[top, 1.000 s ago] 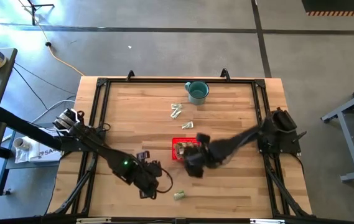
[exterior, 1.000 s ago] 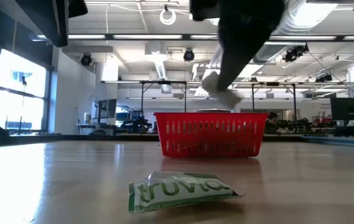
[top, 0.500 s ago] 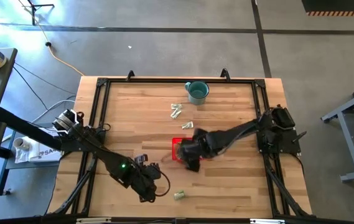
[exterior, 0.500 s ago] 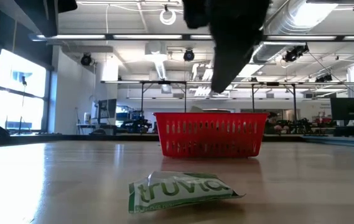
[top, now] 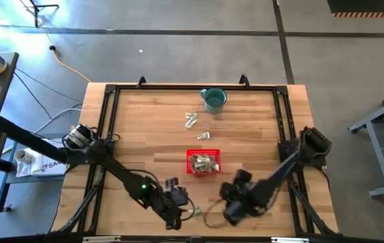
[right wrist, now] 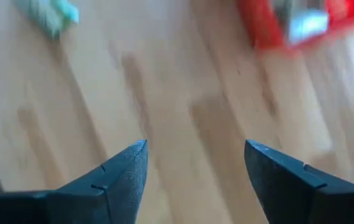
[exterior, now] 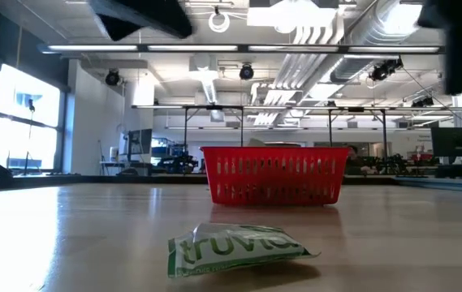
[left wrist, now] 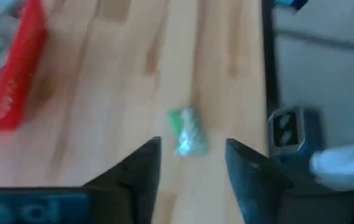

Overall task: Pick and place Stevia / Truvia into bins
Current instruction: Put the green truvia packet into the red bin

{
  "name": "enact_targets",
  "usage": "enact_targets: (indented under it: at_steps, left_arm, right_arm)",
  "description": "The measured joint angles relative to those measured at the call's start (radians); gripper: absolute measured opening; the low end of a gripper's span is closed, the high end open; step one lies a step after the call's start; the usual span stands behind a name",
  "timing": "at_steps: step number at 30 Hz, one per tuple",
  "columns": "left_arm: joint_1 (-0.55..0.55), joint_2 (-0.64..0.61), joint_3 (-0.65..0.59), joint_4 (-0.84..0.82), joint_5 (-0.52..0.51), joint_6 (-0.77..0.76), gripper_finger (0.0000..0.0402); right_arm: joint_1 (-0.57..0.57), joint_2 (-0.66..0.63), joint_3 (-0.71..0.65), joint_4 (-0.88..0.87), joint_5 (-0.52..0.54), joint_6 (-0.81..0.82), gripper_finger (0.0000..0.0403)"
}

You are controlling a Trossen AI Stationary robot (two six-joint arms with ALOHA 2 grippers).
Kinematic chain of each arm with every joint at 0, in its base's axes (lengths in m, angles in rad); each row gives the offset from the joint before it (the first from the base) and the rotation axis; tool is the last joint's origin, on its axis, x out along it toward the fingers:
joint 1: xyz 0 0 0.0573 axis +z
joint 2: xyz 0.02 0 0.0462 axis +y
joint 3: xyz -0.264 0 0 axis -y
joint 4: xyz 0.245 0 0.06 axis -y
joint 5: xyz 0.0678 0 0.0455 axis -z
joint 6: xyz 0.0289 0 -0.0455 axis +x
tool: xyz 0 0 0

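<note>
Truvia packet (left wrist: 187, 130) on table just ahead of left gripper (left wrist: 191, 163), fingers apart.

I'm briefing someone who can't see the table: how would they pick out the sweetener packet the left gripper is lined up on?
Start at the small square red plastic mesh basket mid-table, then move to the table's near edge. There one pale paper sweetener packet with green print lies flat, just ahead of the left gripper, whose fingers are open. It lies alone, unlike the packets by the teal round mug.
</note>
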Motion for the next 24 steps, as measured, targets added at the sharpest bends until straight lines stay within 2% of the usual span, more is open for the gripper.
enact_targets:
  at_steps: [4,8,14,24]
  left_arm:
    - [0.030,0.040,0.001,0.113,0.028,0.007,0.0260]
    - [0.047,0.091,0.003,0.171,0.054,0.012,0.0280]
    - [0.029,0.191,0.040,0.188,0.068,0.031,0.0273]
    - [0.025,0.273,0.072,0.159,0.041,0.028,0.0263]
  right_arm:
    - [0.080,-0.001,0.000,-0.152,0.003,0.112,0.0273]
    - [0.137,-0.001,0.000,-0.276,0.012,0.190,0.0283]
    - [0.213,-0.001,-0.017,-0.360,0.044,0.266,0.0284]
    - [0.262,-0.002,-0.168,-0.322,-0.048,0.380,0.0284]
